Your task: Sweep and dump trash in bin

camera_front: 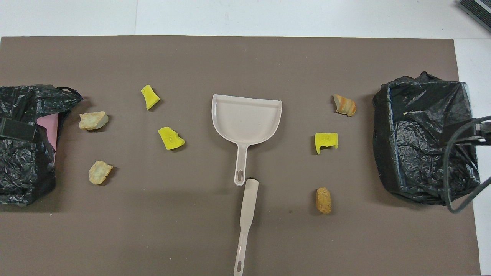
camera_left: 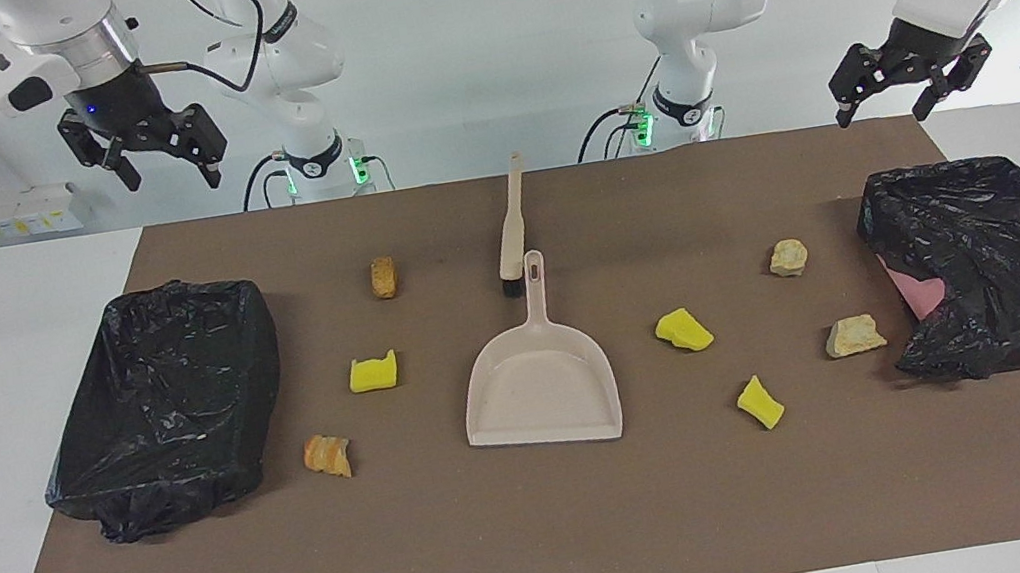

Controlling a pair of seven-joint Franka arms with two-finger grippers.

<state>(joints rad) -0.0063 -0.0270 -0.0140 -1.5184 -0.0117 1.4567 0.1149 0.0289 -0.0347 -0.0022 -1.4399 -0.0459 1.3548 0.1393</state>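
You have seven scraps of trash on the brown mat (camera_left: 548,544), none yet in a bin. Three are yellow sponge pieces: one (camera_left: 373,373) toward the right arm's end, two (camera_left: 682,329) (camera_left: 760,402) toward the left arm's end. Two are tan chunks (camera_left: 788,257) (camera_left: 853,336), both near the left-end bin (camera_left: 1004,273). Two are orange-brown lumps (camera_left: 383,277) (camera_left: 328,454), both near the right-end bin (camera_left: 168,398).

You see two bins, each lined with a black bag, one at each end of the mat. The left-end one shows a patch of pink at its edge.

One dustpan (camera_left: 540,383) lies mid-mat, its handle pointing toward the robots. One brush (camera_left: 513,230) lies just nearer the robots, its black bristle end beside the tip of the dustpan handle; whether they touch you cannot tell.

Your right gripper (camera_left: 167,171) hangs in the air above its end of the table, jaws open and holding nothing. Your left gripper (camera_left: 883,109) hangs above the mat edge near the left-end bin, jaws open too, also empty. Neither one touches anything
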